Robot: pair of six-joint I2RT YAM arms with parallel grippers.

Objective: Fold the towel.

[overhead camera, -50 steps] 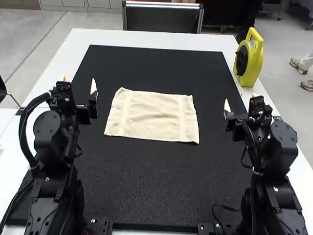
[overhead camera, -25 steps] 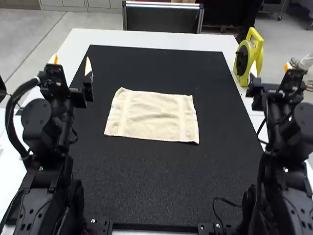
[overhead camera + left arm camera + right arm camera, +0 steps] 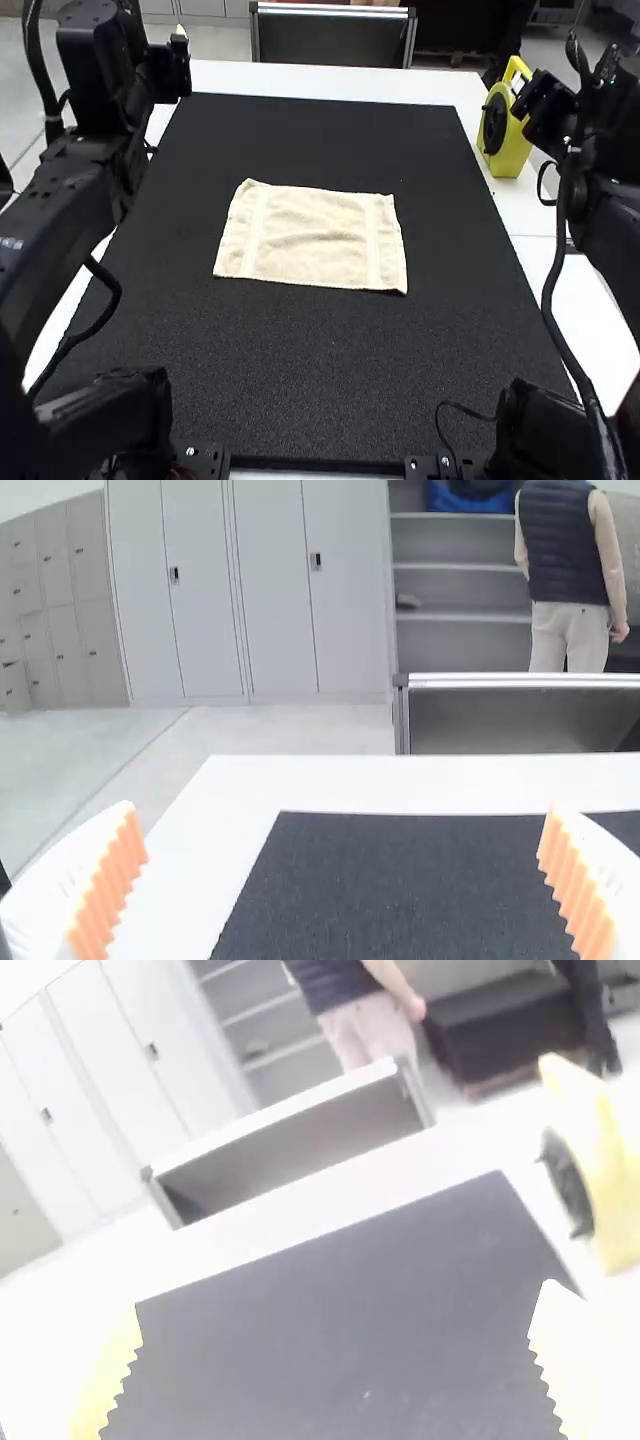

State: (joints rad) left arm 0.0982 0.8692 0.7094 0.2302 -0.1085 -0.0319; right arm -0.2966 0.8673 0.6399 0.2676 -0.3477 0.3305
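Your towel [image 3: 312, 238] lay flat midway across the black mat [image 3: 330, 370], long axis left to right, right end slightly nearer. Your left gripper [image 3: 170, 66] and right gripper [image 3: 545, 102] were open, fingers well apart.

Cream towel [image 3: 312, 237], apparently spread flat, on black mat [image 3: 330, 370]

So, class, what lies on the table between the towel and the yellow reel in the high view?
Between the towel and the yellow reel, the high view shows bare black mat, then a strip of white tabletop.
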